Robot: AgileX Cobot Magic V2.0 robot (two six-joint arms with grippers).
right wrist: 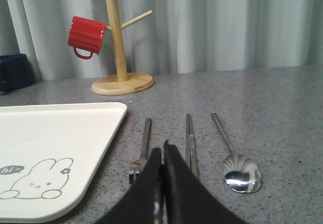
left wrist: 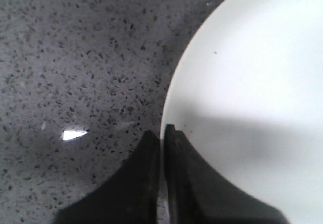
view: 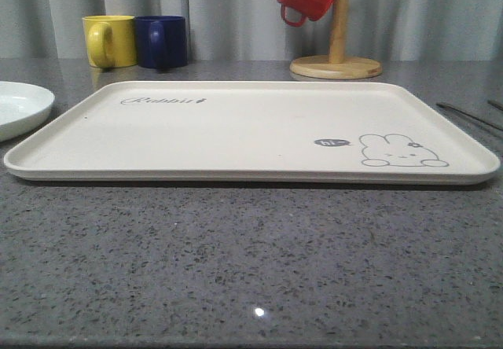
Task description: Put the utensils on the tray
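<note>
Three utensils point(right wrist: 189, 143) lie beside tray point(right wrist: 55, 148).

The left gripper point(left wrist: 162, 133) has both fingers pressed together, tips nearly touching. The right gripper point(right wrist: 162, 151) is likewise closed, fingers meeting at a narrow seam, holding nothing.

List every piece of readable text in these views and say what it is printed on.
"Rabbit": grey script on the tray, far left corner; the last letters are stylised, so this reading is not certain.
"hi~": in the dark speech bubble beside the rabbit drawing on the tray.
No other text is readable.
</note>
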